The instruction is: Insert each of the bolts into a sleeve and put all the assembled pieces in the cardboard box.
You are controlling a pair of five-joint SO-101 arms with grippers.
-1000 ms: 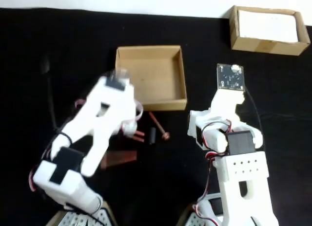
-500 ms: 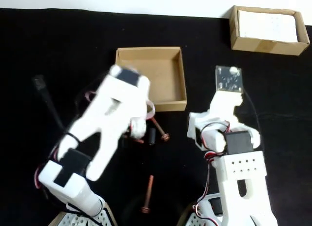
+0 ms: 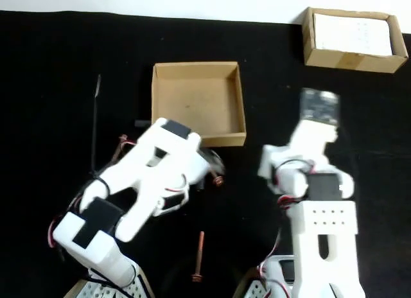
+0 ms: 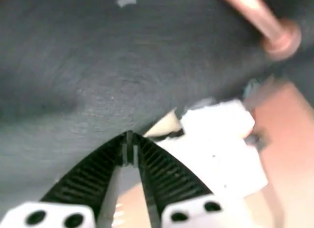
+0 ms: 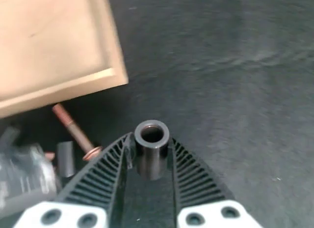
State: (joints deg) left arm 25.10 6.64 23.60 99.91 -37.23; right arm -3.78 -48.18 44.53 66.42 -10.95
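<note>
Up front, a bolt (image 3: 198,254) lay on the black surface (image 3: 51,67). The left end effector (image 4: 128,145) was pinched together, and the right end effector (image 5: 150,139) clamped an upright sleeve (image 5: 151,160). Beyond sat the cardboard box (image 3: 242,99), then a second box (image 3: 350,59).

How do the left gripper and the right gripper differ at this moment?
The left gripper has jaws that meet at the tips; the right gripper has jaws held apart by a black cylindrical sleeve. The left gripper carries nothing; the right gripper carries that sleeve. Both have black ribbed jaws on white bases.
</note>
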